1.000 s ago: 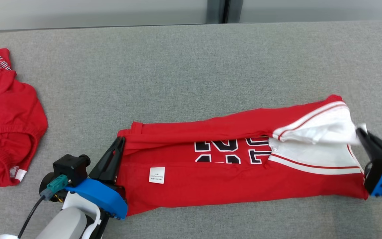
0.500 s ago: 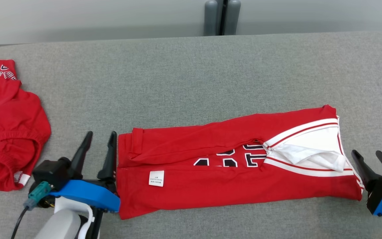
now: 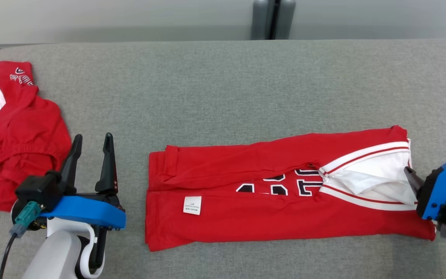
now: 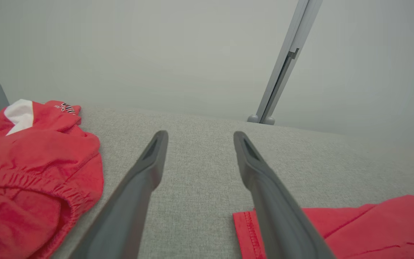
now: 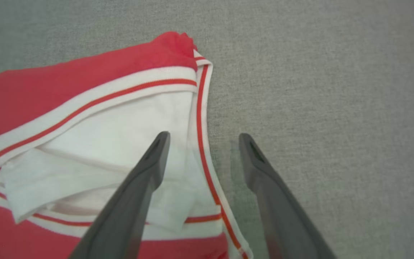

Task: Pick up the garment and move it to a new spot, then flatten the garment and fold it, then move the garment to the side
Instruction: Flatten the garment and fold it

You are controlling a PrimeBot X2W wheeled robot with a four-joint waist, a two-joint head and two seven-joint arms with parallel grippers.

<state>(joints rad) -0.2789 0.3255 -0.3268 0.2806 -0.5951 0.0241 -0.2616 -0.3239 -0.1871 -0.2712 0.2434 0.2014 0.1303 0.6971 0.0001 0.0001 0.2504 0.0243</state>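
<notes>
bench (image 3: 223, 85): garment (image 3: 269, 221) is laid as a long folded strip near front edge, right of centre | left gripper (image 3: 93, 136): spread wide, empty, near its left end | right gripper (image 5: 203, 138): spread wide, empty, over white right end | fold: rumpled flap (image 3: 370, 185) is best smoothed first

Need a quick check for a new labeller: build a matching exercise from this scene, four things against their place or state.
Things
1. long folded red-and-white jersey
2. crumpled red garment with elastic waistband
3. left claw
4. right claw

Places or states
A. open, straddling the jersey's white striped end
B. lying flat, centre
C. bunched up, far left
D. open, between the two garments

Pairs: 1-B, 2-C, 3-D, 4-A
</notes>
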